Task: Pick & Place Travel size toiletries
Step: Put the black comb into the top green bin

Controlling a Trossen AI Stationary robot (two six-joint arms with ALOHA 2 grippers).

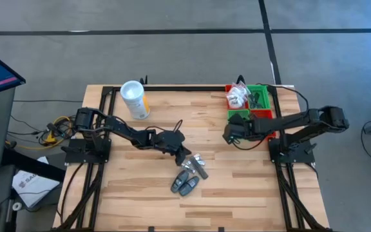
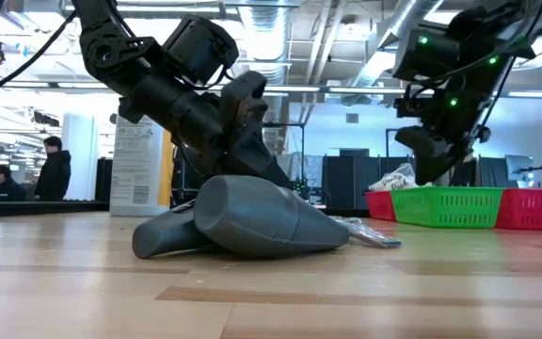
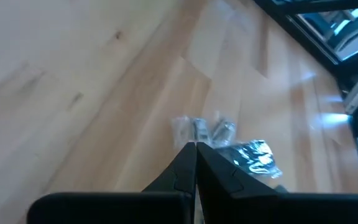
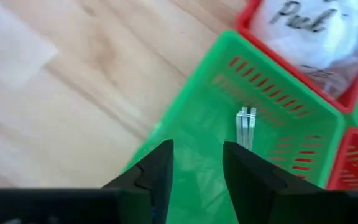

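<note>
Nearest the low camera, two dark grey tubes (image 2: 252, 221) lie on their sides on the wooden table (image 1: 250, 193), touching each other; in the high view they (image 1: 184, 183) sit just in front of the left gripper (image 1: 184, 154), with a small clear-wrapped packet (image 1: 198, 164) between them and its tip. At the table's left rear stands a white canister (image 1: 134, 99) with a yellow label; its print cannot be read. Left gripper's fingers (image 3: 194, 171) are pressed together with nothing between them; in its wrist view the wrapped packets (image 3: 229, 143) lie just beyond the fingertips, apart from them. Farther right, the right gripper (image 1: 227, 134) hangs over the near green bin (image 1: 239, 117), beside the red bin (image 1: 263, 116); its fingers (image 4: 157, 171) stand apart with nothing held between them, and a thin clear item (image 4: 246, 127) shows inside that green bin past them. White wrapped packets (image 1: 237, 96) fill the rear red bin (image 1: 229, 98); one (image 4: 316, 31) bears dark handwriting that looks like "Pack"; a rear green bin (image 1: 259, 96) holds dark items.
</note>
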